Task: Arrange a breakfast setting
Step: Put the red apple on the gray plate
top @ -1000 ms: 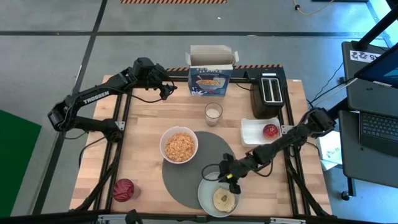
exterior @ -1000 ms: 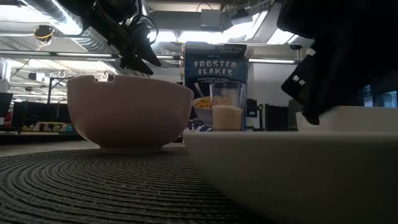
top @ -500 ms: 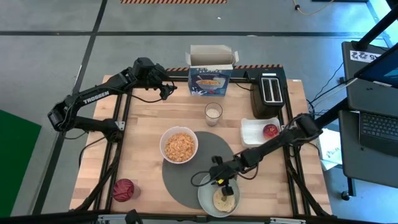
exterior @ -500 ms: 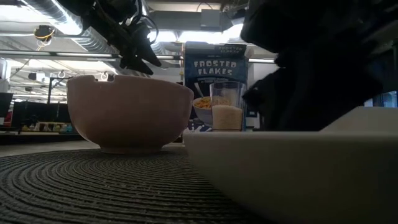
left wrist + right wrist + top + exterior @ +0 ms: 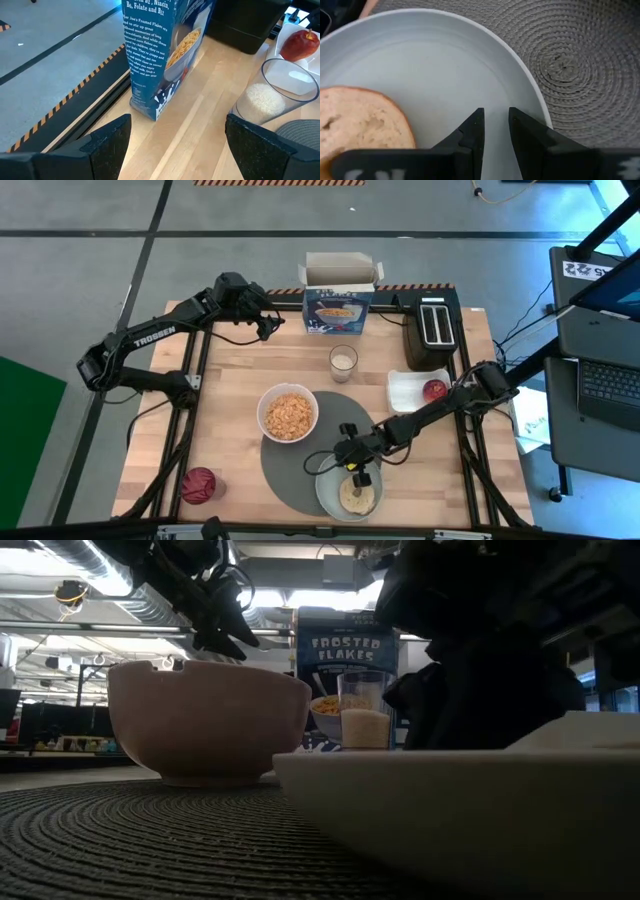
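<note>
While right claw [image 5: 495, 131] reaches into plate [image 5: 445, 75] | bagel half [image 5: 362, 122] beside | left claw [image 5: 170, 145] spread near cereal box [image 5: 162, 55]

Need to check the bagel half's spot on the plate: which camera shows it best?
The high view: the whole round tan bagel half lies on the pale-green plate. The right wrist view crops it; the low and left wrist views show none.

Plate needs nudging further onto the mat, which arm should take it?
Right. The right gripper is already down on the pale-green plate partly on the mat; the left gripper waits far off by the cereal box.
</note>
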You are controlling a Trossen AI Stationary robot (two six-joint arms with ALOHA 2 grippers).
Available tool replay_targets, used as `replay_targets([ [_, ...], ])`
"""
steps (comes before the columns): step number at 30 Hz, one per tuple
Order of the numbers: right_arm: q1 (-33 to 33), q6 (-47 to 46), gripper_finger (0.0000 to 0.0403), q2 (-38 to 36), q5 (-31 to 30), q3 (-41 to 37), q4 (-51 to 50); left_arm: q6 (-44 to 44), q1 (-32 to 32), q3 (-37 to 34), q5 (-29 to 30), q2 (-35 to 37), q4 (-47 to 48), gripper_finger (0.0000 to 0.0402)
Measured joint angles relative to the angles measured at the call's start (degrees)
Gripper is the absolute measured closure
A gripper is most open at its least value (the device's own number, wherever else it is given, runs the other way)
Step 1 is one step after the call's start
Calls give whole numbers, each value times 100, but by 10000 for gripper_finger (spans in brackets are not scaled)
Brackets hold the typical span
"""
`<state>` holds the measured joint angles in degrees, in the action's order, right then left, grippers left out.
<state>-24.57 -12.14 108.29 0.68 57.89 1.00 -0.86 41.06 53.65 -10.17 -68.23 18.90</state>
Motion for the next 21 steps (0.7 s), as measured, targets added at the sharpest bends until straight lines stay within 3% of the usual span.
replay_targets([
  [9, 197, 196, 313, 0, 214, 0, -27, 2, 0, 0, 0, 0, 0, 92],
  [16, 253, 198, 313, -268, 797, -4, -114, 2, 0, 0, 0, 0, 0, 92],
  [21, 240, 651, 313, -943, 345, 510, -1673, 2, 0, 0, 0, 0, -1, 92],
])
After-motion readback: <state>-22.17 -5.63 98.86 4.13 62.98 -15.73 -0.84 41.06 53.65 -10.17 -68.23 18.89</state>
